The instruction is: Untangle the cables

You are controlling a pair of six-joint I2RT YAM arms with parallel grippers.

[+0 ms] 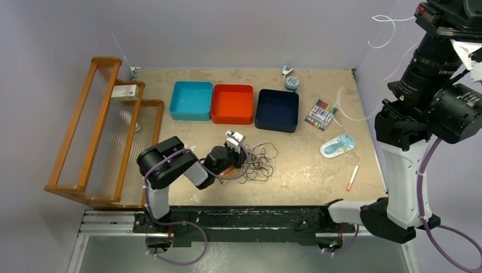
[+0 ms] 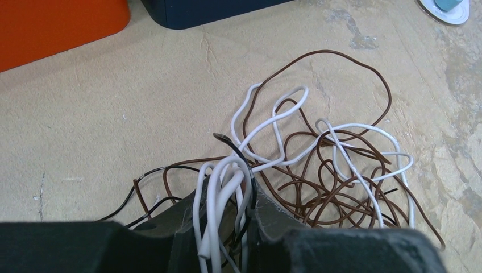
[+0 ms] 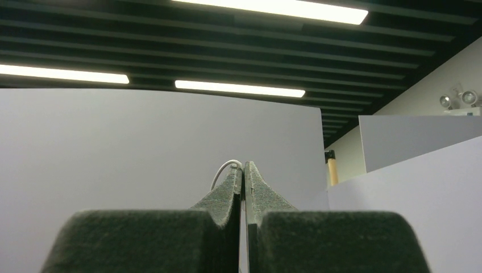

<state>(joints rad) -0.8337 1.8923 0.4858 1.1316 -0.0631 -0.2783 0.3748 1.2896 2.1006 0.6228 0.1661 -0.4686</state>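
A tan table (image 1: pixel 301 176) sits against grey walls, with 2 arms bolted at its near edge. A wooden rack (image 1: pixel 94 133) takes up the left side and holds a small white box (image 1: pixel 125 92) with a red mark, its print too small to read. Along the far edge stand 3 trays side by side: teal (image 1: pixel 191 100), orange (image 1: pixel 232 104) and navy (image 1: pixel 277 110). Right of them lie a marker set (image 1: pixel 321 115), a blue and white pack (image 1: pixel 337 145) and 1 pen (image 1: pixel 352 177) near the right edge. Bare tabletop stretches between the tangle and the pack, and along the near edge. No writing can be read anywhere.

The cables (image 1: pixel 260 162) lie in a loose heap of brown, white and black loops at the table's centre, in front of the orange and navy trays. The left gripper (image 2: pixel 221 202) is low at the heap's left side, its jaws narrow and closed around a bunch of white and black strands, with the rest of the heap spread just beyond its tips.

The right gripper (image 3: pixel 243 168) is raised high above the table's right side and points upward. Its fingers (image 3: pixel 258 196) are pressed together, pinching a white cable (image 3: pixel 223 169) that loops out at the tips.
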